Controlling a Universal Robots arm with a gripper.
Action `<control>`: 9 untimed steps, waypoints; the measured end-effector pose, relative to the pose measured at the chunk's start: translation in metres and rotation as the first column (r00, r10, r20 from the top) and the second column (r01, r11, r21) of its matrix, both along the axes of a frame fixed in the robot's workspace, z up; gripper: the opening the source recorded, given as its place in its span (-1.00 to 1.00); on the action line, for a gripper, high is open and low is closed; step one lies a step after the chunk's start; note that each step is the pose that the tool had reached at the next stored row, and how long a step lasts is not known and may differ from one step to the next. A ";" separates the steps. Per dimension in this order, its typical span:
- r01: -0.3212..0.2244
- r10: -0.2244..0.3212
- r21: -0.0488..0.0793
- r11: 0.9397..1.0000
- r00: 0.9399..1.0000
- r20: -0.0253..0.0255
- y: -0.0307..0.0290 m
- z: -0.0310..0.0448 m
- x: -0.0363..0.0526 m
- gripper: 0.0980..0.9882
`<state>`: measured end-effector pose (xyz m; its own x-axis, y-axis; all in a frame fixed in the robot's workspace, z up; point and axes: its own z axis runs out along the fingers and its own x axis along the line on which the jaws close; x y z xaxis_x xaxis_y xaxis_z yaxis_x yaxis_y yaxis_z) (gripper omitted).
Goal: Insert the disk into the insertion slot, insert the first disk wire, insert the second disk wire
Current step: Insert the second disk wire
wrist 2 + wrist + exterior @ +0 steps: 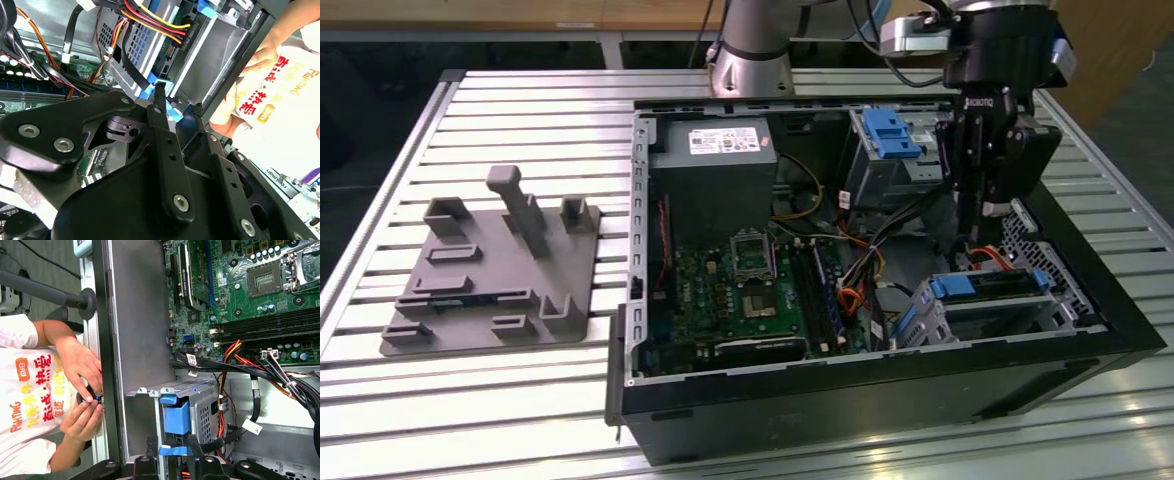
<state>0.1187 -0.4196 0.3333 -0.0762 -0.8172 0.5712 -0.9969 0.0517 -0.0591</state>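
Note:
The disk (983,288), edged by its blue rail, sits inside the insertion slot (947,318), a grey perforated cage at the case's near corner on the exterior view's right. In the first wrist view the blue carrier (176,417) shows in the cage (204,412). A black plug with red, yellow and black wires (172,46) sits against the disk's end. My gripper (983,235) reaches down into the case just behind the cage. Its black fingertips (160,89) stand either side of a small blue wire connector (172,112), and the gripper (179,98) is part open.
The open computer case (881,400) lies on a slatted table. A taller bay with a blue latch (887,135) stands behind the gripper. Loose cables (280,375) cross above the motherboard (747,290). A person's hands (82,390) work at the case's outer wall. A grey fixture (494,280) lies at the exterior view's left.

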 end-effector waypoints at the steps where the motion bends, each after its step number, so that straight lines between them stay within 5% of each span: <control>1: 0.000 0.000 0.000 1.000 1.000 0.000 0.0000 -0.0001 0.0000 -0.41; 9: 0.000 0.000 0.000 1.000 1.000 0.000 0.0002 -0.0006 0.0000 -0.87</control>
<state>0.1187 -0.4193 0.3327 -0.0761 -0.8173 0.5712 -0.9969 0.0514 -0.0591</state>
